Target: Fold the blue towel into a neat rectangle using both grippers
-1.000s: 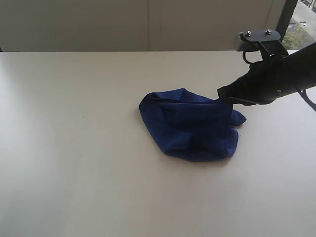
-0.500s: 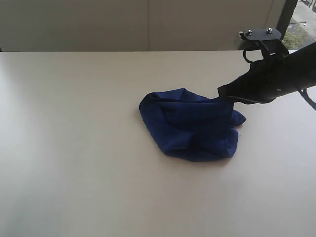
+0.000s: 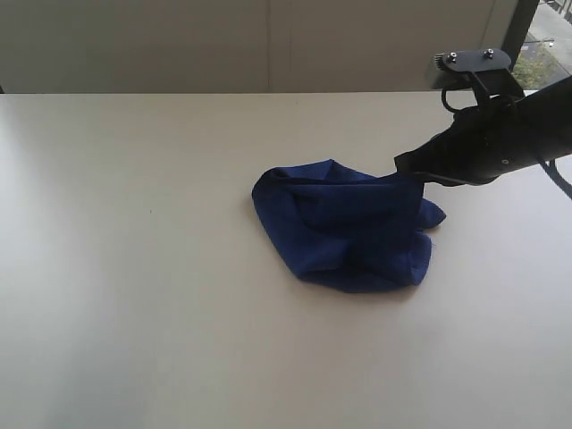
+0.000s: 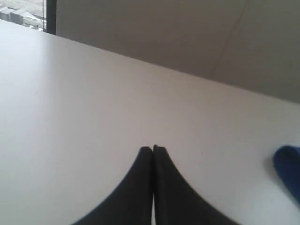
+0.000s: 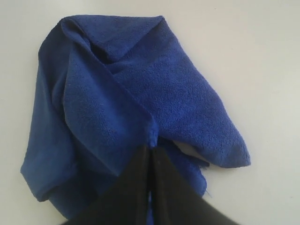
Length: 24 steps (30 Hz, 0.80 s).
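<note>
**Operator:** Left side: pose and grip state?

**Technician:** The left gripper (image 4: pixel 153 149) is not seen in the exterior view. Its wrist view shows two fingers (image 4: pixel 139 180) pressed flat together with the tips meeting and nothing between them. The unit hangs over bare table (image 4: pixel 93 93), well apart from the towel (image 4: pixel 288 168). Only a blue edge of the towel shows at that frame's border.

**Operator:** Towel location?

**Technician:** In the exterior view it lies on the table, slightly right of centre. It is crumpled into a loose heap with several overlapping folds.

**Operator:** Right side?

**Technician:** The arm of the right gripper (image 3: pixel 399 166) enters from the right edge and slants down toward the left. The tip sits at the heap's upper right edge. In its wrist view the fingers are clamped on a raised ridge of cloth, which rises to meet the tips.

**Operator:** Quantities?

**Technician:**
- Towels: one.
- Grippers: two, one in each wrist view. Only the right one shows in the exterior view.
- Tables: one.
</note>
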Available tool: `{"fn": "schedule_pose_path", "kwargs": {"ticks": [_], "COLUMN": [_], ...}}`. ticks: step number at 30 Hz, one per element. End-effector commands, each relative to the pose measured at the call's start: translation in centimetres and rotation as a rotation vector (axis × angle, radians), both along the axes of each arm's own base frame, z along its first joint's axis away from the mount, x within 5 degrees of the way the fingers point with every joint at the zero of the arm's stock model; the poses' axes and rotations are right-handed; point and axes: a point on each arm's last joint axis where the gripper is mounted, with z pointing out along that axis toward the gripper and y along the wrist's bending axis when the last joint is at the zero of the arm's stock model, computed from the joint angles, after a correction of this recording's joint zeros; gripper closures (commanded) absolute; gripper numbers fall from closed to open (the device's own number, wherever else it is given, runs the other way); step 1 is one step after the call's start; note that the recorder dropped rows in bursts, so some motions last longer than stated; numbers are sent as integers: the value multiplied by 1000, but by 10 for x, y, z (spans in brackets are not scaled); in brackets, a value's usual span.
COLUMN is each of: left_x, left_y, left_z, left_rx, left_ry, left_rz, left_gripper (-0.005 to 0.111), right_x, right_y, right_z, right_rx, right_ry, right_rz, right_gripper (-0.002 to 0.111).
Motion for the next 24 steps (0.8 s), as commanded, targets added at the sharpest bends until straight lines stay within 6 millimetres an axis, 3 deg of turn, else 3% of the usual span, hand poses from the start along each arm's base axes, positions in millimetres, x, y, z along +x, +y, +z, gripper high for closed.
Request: {"fn": "schedule_pose_path", "kwargs": {"ticks": [1, 4, 11, 24], "left_x": [24, 50, 90, 145], "left_y": [-12, -24, -41, -160], "left_z": [24, 28, 18, -1], "left_rx": [118, 150, 61, 190], "left_ry": [223, 312, 381, 395], "left_rz": [-224, -434, -647, -906], "left_gripper": [107, 107, 107, 107], "right_x": [-1, -1, -2, -2], "right_y": [0, 0, 1, 1], "right_z": [3, 3, 2, 2], "right_rx": [0, 1, 7, 6], "right_ry": [-11, -9, -2, -3], "right_rz": [-6, -5, -3, -5], "right_gripper": [108, 108, 108, 108]}}
